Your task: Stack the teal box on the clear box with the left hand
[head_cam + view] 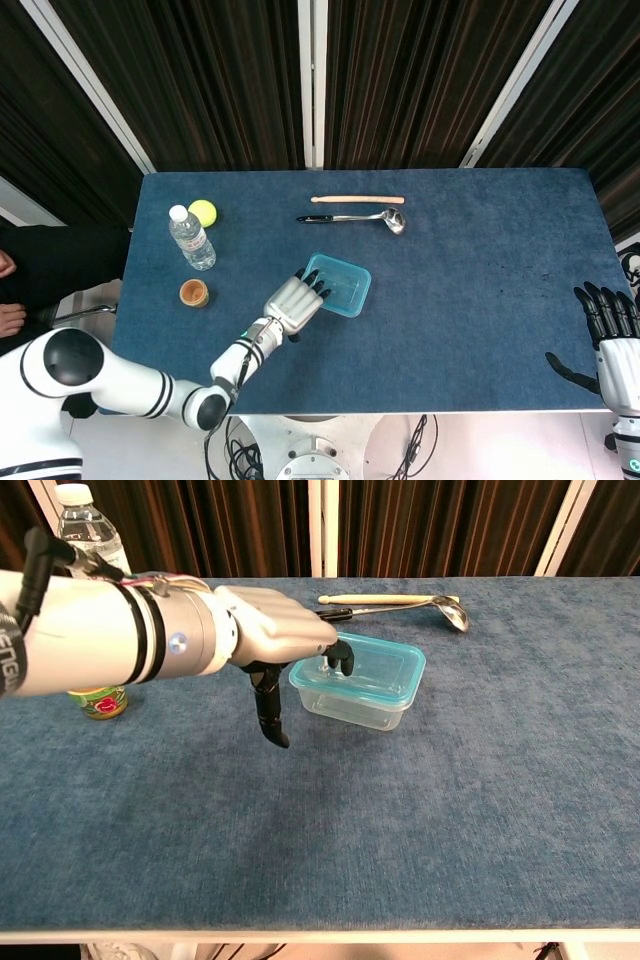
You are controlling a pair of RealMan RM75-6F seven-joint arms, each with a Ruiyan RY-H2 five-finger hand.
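Head view: teal box (338,284) apparently lies long-axis left-right.

Bright, even lighting; sharp focus

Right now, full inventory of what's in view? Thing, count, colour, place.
Table: one, dark blue cloth top, fills the scene.
Box: one, clear with teal rim, table centre, lid on; only one box shows, or two nested, cannot tell.
Water bottle: one, clear with white cap, upright, far left.
Ball: one, yellow-green, beside the bottle at the back.
Small jar: one, brownish, left edge, near side of the bottle.
Wooden stick: one, tan, at the back centre.
Ladle: one, metal, just in front of the stick.
Left hand: at the box's left rim, fingertips over the edge.
Right hand: at the table's right edge, holding nothing, fingers apart.
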